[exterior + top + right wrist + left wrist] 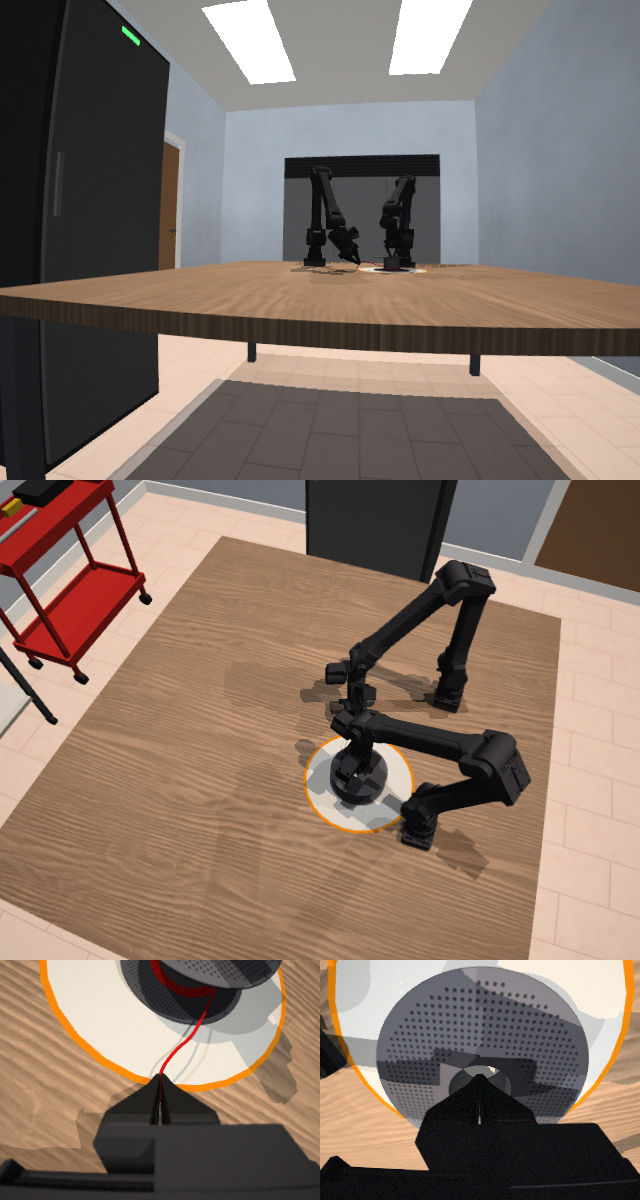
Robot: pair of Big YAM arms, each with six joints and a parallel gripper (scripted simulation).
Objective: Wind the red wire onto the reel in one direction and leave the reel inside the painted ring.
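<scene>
The dark reel (378,771) (391,262) (480,1020) (150,1002) lies flat inside the painted ring (360,832) (628,1000) (200,1088). Red wire (174,1054) (369,262) is wound on the core; a short loose length runs from between the flanges to my right gripper. My right gripper (160,1079) (358,262) is shut on this wire near the ring's edge. My left gripper (479,1079) (355,775) is shut with nothing seen between its fingers, its tips at the hub hole in the upper flange. Whether they touch the hub is unclear. The wire beyond the right fingertips is hidden.
Both arms stand close together. The left arm reaches over the reel and hides the right fingertips in the top view. The right arm's dark edge (327,1055) shows beside the ring in the left wrist view. A red cart (77,614) stands off the table.
</scene>
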